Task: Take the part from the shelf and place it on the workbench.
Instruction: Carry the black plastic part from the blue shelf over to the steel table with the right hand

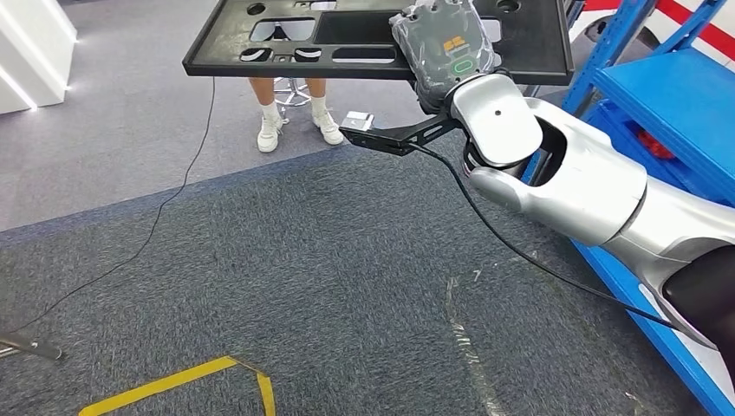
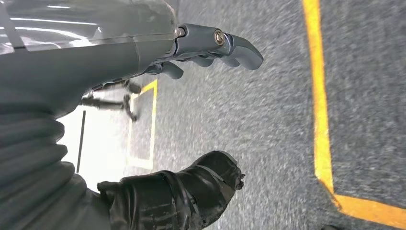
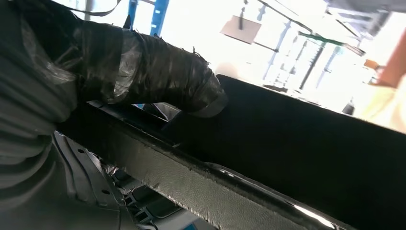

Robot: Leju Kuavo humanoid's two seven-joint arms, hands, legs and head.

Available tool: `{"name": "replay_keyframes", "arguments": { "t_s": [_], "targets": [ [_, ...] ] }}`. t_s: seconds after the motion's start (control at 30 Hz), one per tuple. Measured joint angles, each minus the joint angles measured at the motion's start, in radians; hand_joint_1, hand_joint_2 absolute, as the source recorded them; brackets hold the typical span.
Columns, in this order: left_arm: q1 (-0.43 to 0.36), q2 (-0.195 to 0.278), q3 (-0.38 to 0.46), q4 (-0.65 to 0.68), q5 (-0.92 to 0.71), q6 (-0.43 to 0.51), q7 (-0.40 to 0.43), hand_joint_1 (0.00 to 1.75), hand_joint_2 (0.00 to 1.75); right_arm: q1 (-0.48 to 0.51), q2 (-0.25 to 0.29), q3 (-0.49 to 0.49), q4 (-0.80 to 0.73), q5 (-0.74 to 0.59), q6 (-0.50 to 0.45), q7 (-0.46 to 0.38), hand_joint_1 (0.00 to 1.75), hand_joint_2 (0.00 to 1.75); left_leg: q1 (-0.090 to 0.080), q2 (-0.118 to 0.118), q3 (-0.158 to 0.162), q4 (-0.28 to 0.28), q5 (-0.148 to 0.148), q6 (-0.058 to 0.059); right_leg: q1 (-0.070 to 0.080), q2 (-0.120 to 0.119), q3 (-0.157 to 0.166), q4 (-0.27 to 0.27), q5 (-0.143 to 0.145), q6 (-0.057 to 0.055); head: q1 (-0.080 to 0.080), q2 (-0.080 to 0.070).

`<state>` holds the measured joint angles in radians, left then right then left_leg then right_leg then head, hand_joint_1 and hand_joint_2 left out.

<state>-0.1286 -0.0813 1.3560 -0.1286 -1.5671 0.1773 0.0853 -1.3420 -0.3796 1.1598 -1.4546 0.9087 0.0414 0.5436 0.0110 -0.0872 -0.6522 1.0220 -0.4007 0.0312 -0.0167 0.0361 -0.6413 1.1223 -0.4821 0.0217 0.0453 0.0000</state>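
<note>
While the black part [image 1: 381, 39] hangs in the air over the grey carpet [image 1: 286, 277], clear of the blue shelf [image 1: 685, 104] at the right, the task looks to be in its carrying step: the part is off the shelf and not yet set down. No counter shows in these pictures, so the next move, as I judge it, calls for bringing the part level to wherever the counter stands and lowering it flat before letting go.

The right robot hand [image 1: 444, 54] grips the part at its near edge, right of the middle, with the taped thumb [image 3: 158, 72] pressed on the part's dark face in the right wrist view. The silver right arm [image 1: 572, 182] reaches up and left from the lower right, wrist raised, holding the wide flat part roughly level at the far end.

The left robot hand [image 2: 143, 120] hangs over the carpet beside a yellow floor line [image 2: 321, 110], holding nothing, fingers apart from the thumb.

A seated person's legs [image 1: 295, 108] show beyond the part.
</note>
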Motion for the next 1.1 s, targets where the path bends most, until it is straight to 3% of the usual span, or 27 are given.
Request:
{"name": "replay_keyframes", "arguments": {
  "t_s": [0.03,0.1,0.17,0.23,0.3,0.37,0.4,0.47,0.53,0.6,0.67,0.73,0.8,0.87,0.9,0.93,0.97,1.03,1.1],
  "targets": [
    [-0.001,0.000,0.000,0.000,0.000,0.002,0.003,0.00,1.75,-0.001,0.000,-0.001,0.000,0.000,0.001,0.000,1.75,1.75,0.000,-0.012,-0.004,0.004,0.000,-0.004,-0.003,0.020,0.025,-0.052,0.017,-0.001,-0.001,0.000],
    [0.000,0.001,0.000,0.000,0.001,0.008,0.007,0.00,1.75,0.000,0.000,-0.002,0.000,0.000,0.004,0.000,1.75,1.75,0.004,-0.033,-0.014,0.006,0.004,-0.017,-0.001,0.040,0.042,-0.089,0.020,-0.003,-0.001,0.000],
    [0.004,0.002,0.000,0.000,0.002,0.012,0.008,0.00,1.75,0.000,0.002,-0.002,-0.001,0.000,0.005,0.000,1.75,1.75,0.008,-0.045,-0.022,0.003,0.009,-0.030,0.000,0.016,0.045,-0.096,0.025,-0.014,0.000,0.000],
    [0.005,0.002,0.000,0.000,0.003,0.015,0.009,0.00,1.75,-0.002,0.003,-0.002,-0.001,0.000,0.007,0.000,1.75,1.75,0.004,0.000,-0.041,0.041,-0.016,-0.039,0.000,-0.009,0.052,-0.106,0.031,-0.026,-0.003,0.000],
    [0.004,0.003,-0.002,0.001,0.003,0.023,0.010,0.00,1.75,-0.003,0.003,-0.002,0.000,-0.002,0.013,0.002,1.75,1.75,0.002,0.061,-0.090,0.151,-0.075,-0.045,0.005,-0.034,0.055,-0.109,0.031,-0.034,-0.006,0.000],
    [0.003,0.005,-0.008,0.001,0.002,0.035,0.012,0.00,1.75,-0.002,0.003,-0.002,0.000,-0.006,0.020,0.004,1.75,1.75,0.003,0.078,-0.137,0.258,-0.116,-0.047,0.010,-0.059,0.055,-0.108,0.030,-0.038,-0.006,0.000],
    [0.003,0.005,-0.012,0.001,0.001,0.041,0.014,0.00,1.75,-0.001,0.004,-0.002,0.000,-0.008,0.022,0.004,1.75,1.75,0.003,0.080,-0.139,0.268,-0.113,-0.045,0.012,-0.071,0.055,-0.107,0.028,-0.039,-0.007,0.000],
    [0.004,0.005,-0.020,0.001,0.000,0.051,0.017,0.00,1.75,-0.002,0.004,-0.002,0.000,-0.009,0.023,0.004,1.75,1.75,0.000,0.094,-0.083,0.174,-0.062,-0.037,0.016,-0.096,0.058,-0.107,0.025,-0.039,-0.007,0.000],
    [0.003,0.007,-0.025,0.000,-0.002,0.055,0.019,0.00,1.75,-0.005,0.004,-0.002,0.000,-0.009,0.023,0.005,1.75,1.75,-0.013,0.130,-0.010,0.045,-0.024,-0.023,0.020,-0.117,0.061,-0.107,0.019,-0.035,-0.006,0.000],
    [0.003,0.009,-0.032,0.000,-0.002,0.056,0.019,0.00,1.75,-0.008,0.004,-0.002,0.001,-0.010,0.024,0.006,1.75,1.75,-0.026,0.143,0.012,0.000,-0.020,-0.014,0.023,-0.136,0.063,-0.107,0.016,-0.029,-0.006,0.000],
    [0.004,0.011,-0.040,0.000,-0.003,0.056,0.019,0.00,1.75,-0.009,0.007,-0.002,0.002,-0.011,0.025,0.006,1.75,1.75,-0.025,0.121,0.015,-0.009,-0.014,-0.006,0.023,-0.148,0.066,-0.109,0.013,-0.020,-0.006,0.000],
    [0.005,0.013,-0.045,0.000,-0.003,0.056,0.021,0.00,1.75,-0.011,0.010,-0.002,0.002,-0.011,0.025,0.007,1.75,1.75,-0.019,0.102,0.023,-0.025,-0.006,0.004,0.018,-0.113,0.057,-0.081,-0.011,-0.011,-0.004,0.000],
    [0.003,0.013,-0.049,0.000,-0.002,0.057,0.023,0.00,1.75,-0.012,0.010,-0.003,0.003,-0.018,0.022,0.009,1.75,1.75,-0.015,0.085,0.028,-0.033,-0.002,0.010,0.013,-0.057,0.007,0.026,-0.066,-0.006,-0.001,0.000],
    [0.002,0.013,-0.059,0.000,0.002,0.057,0.015,0.00,1.75,-0.005,0.010,-0.003,0.003,-0.033,0.014,0.012,1.75,1.75,-0.012,0.063,0.028,-0.032,-0.002,0.011,0.009,-0.039,-0.057,0.150,-0.107,0.001,-0.001,0.000],
    [0.002,0.013,-0.065,0.000,0.005,0.058,0.009,0.00,1.75,-0.001,0.010,-0.003,0.004,-0.039,0.010,0.014,1.75,1.75,-0.011,0.050,0.028,-0.030,-0.002,0.011,0.005,-0.037,-0.072,0.172,-0.103,0.004,-0.001,0.000],
    [0.002,0.013,-0.070,0.000,0.009,0.059,0.001,0.00,1.75,0.003,0.010,-0.003,0.004,-0.042,0.009,0.015,1.75,1.75,-0.009,0.036,0.027,-0.026,-0.003,0.009,0.001,-0.036,-0.069,0.155,-0.080,0.008,-0.001,0.000],
    [0.002,0.013,-0.073,0.000,0.013,0.060,-0.006,0.00,1.75,0.005,0.010,-0.003,0.005,-0.043,0.008,0.015,1.75,1.75,-0.006,0.023,0.026,-0.021,-0.006,0.006,-0.005,-0.031,-0.047,0.102,-0.043,0.012,-0.001,0.000],
    [0.002,0.013,-0.076,0.000,0.025,0.067,-0.026,0.00,1.75,0.004,0.009,-0.004,0.006,-0.043,0.006,0.015,1.75,1.75,-0.002,-0.001,0.017,-0.003,-0.014,-0.007,-0.017,0.007,0.009,-0.023,0.010,0.019,-0.001,0.000],
    [0.002,0.014,-0.078,0.000,0.037,0.077,-0.048,0.00,1.75,0.007,0.009,-0.005,0.007,-0.047,0.002,0.016,1.75,1.75,0.002,-0.023,0.001,0.010,-0.015,-0.021,-0.018,0.034,0.034,-0.077,0.019,0.016,-0.002,0.000]
  ]
}}
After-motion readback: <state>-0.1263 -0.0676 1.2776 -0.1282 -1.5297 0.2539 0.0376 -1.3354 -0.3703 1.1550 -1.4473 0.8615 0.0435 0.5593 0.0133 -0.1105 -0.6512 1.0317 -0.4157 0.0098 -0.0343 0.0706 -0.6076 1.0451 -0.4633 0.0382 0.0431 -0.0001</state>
